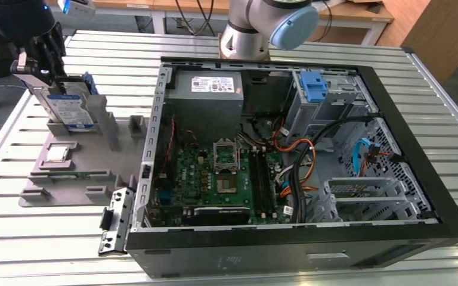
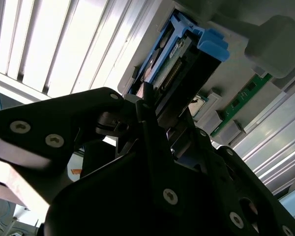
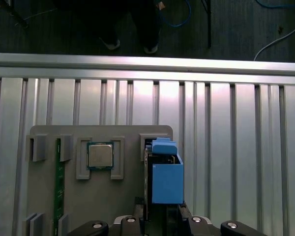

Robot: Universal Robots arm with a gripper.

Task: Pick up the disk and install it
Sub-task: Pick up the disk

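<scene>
We see the gripper (image 1: 45, 72) above one end of the grey fixture tray (image 1: 93, 190), its jaws drawn narrow and pressed on the upper end of the disk (image 1: 71, 107). Directly under the gripper the tray's slot walls hem in the disk's lower edge. Around and above the gripper the room is open over the slatted aluminium table (image 1: 22, 238). The raised side wall of the open computer case (image 1: 293, 250) stands well apart from it, toward the exterior view's right. The disk stands on edge in its slot, its long axis running up toward the gripper with a slight tilt, one broad labelled face showing in the exterior view and the blue carrier frame along its edges. In the first wrist view we look past the gripper (image 3: 157, 220) down the disk (image 3: 164, 177) end-on, so it appears as a thin slab capped in blue; the processor chip (image 3: 100, 155) lies flat in a recess beside it, and the green memory stick (image 3: 59, 187) sits farther off. In the second wrist view the gripper (image 2: 146, 96) hides the near end of the disk (image 2: 184, 51), and the far end is partly cut off by the tray
</scene>
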